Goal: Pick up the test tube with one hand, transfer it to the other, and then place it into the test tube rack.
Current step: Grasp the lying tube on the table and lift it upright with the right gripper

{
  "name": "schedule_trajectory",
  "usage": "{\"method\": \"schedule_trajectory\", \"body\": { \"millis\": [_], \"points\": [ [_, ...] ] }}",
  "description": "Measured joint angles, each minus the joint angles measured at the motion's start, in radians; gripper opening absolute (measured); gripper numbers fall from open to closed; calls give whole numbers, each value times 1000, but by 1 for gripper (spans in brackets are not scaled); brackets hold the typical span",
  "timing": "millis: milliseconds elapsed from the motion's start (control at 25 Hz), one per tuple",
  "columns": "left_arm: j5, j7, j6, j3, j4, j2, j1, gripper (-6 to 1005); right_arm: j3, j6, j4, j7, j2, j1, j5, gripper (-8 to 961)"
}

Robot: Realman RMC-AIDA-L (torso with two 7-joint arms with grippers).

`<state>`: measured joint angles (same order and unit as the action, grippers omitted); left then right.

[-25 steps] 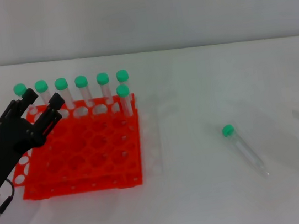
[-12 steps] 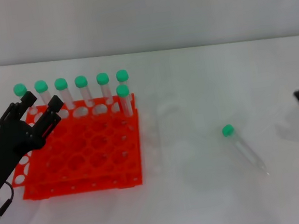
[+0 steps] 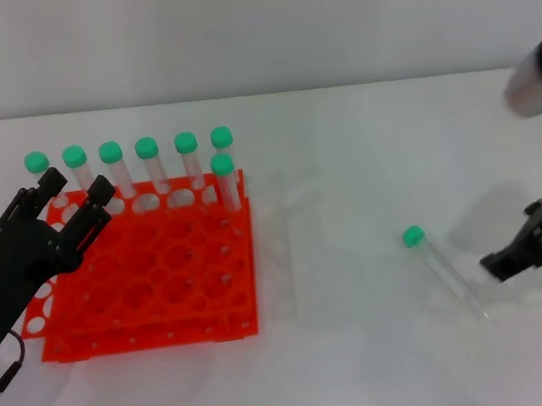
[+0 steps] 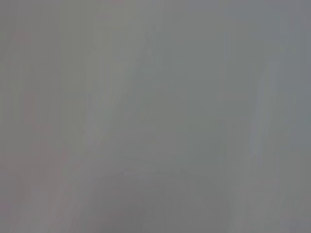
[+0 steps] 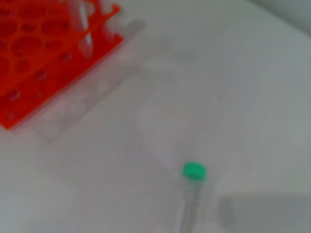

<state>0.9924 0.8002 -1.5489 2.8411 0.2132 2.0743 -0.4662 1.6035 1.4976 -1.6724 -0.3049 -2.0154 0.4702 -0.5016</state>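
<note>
Tube (image 3: pixel 444 270) lies flat on the table (image 3: pixel 375 370), well right of the rack (image 3: pixel 151 280), untouched. Right gripper (image 3: pixel 525 246) is the nearer, just right of the tube and low over the table; its finger spread cannot be told, and it holds nothing. Left gripper (image 3: pixel 74 198) hangs over the rack's left side, fingers parted, empty. Tube's long axis runs diagonally: green cap (image 3: pixel 413 236) toward the rack and far edge, tip toward the robot's right.
</note>
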Motion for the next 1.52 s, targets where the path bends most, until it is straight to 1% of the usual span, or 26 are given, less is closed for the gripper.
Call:
{"method": "schedule_trajectory", "body": {
  "millis": [160, 320, 720, 960, 1120, 1520],
  "points": [
    [0, -6, 1, 1, 0, 0, -1, 730, 58, -50, 107, 8, -3, 50, -3, 778],
    [-6, -6, 1, 1, 0, 0, 0, 730, 76, -74, 190, 10, -7, 86, -10, 775],
    [-9, -7, 1, 1, -5, 1, 4, 729, 104, -93, 261, 10, -8, 100, -47, 767],
    [-9, -7, 1, 1, -7, 1, 4, 729, 121, -116, 268, 29, -8, 101, -54, 523],
    [-10, -7, 0, 1, -8, 1, 4, 730, 125, -137, 282, 38, -8, 105, -55, 518],
    [-11, -7, -2, 1, -8, 1, -3, 729, 127, -169, 369, 55, -8, 135, -54, 503]
  ]
}}
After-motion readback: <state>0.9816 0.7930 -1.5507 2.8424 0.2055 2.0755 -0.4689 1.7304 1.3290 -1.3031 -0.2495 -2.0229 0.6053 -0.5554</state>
